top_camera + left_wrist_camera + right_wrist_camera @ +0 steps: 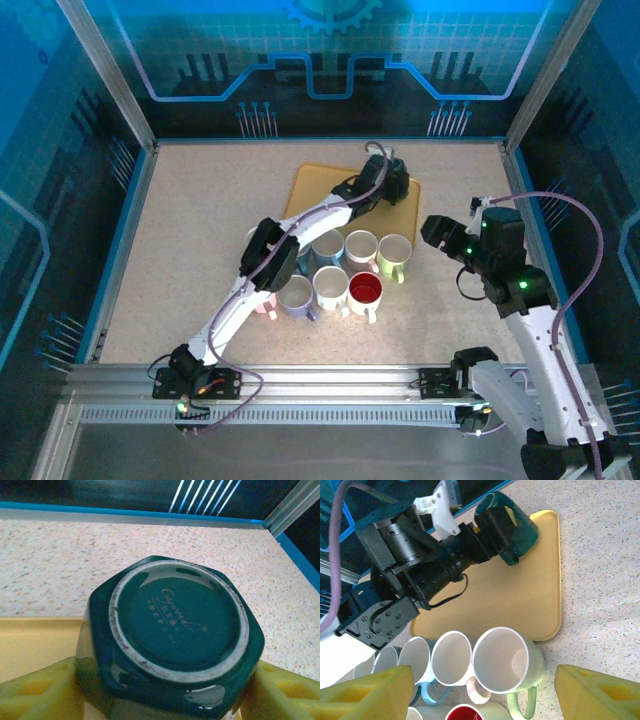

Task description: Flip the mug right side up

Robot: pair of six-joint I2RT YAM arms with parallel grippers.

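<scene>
We hold green mug [177, 630] clamped in left gripper [160, 695]: base faces wrist, mouth away over yellow tray [520, 595]. Right gripper [480, 695] gapes, well apart; left must roll.

— What are we looking at?
— A dark teal glazed ceramic mug [175, 640] with faceted sides, glossy enough to catch the light.
— Which way up?
— Bottom up. From the left wrist its base faces the camera: a pale, unglazed foot ring, stained brown in places, around a teal disc with a faint script stamp.
— Standing straight?
— No, tilted. From the right wrist the mug [515, 527] leans with its base towards the upper left and its mouth down towards the yellow board [530, 600].
— Resting on it?
— I cannot tell whether it touches. It sits over the board's far corner, clasped on both sides by the left gripper [160, 700].
</scene>
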